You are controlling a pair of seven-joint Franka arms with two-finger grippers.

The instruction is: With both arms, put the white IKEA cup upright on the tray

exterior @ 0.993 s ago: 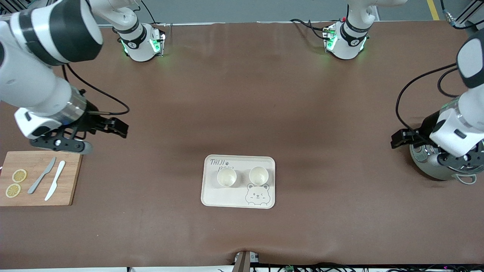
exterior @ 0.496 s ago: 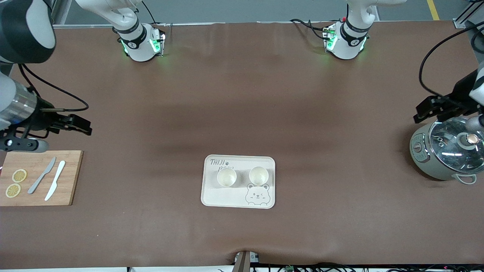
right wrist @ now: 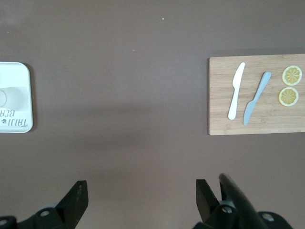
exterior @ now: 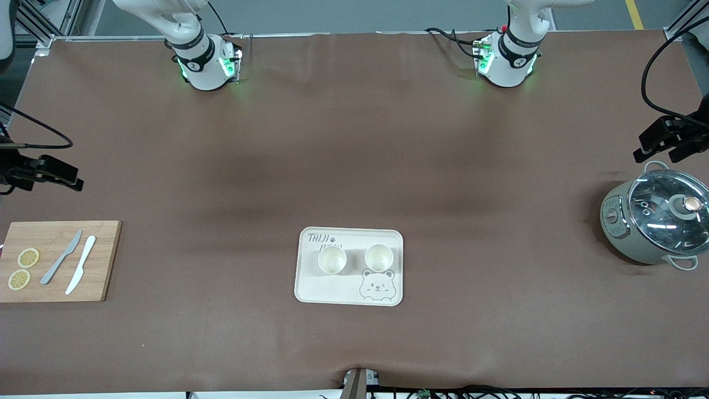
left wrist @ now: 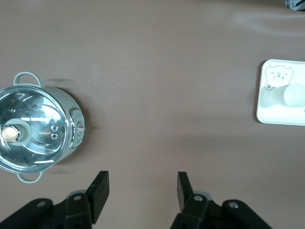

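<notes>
The cream tray (exterior: pixel 310 288) with the bear face lies near the middle of the table. Two white cups stand upright on it side by side, one (exterior: pixel 332 259) toward the right arm's end and one (exterior: pixel 379 257) toward the left arm's end. My left gripper (exterior: pixel 641 148) hangs open and empty over bare table beside the pot; in the left wrist view its gripper (left wrist: pixel 142 191) shows the tray (left wrist: pixel 267 112) far off. My right gripper (exterior: pixel 66 174) hangs open and empty over bare table at the right arm's end; the right wrist view shows this gripper (right wrist: pixel 141 198) and the tray's edge (right wrist: pixel 19 95).
A grey pot with a glass lid (exterior: pixel 656 224) stands at the left arm's end. A wooden cutting board (exterior: pixel 102 260) with two knives and two lemon slices lies at the right arm's end. Brown cloth covers the table.
Both arms have drawn outward toward their ends of the table. The left gripper has moved off the pot, which now shows whole. The cups and tray have not moved.
</notes>
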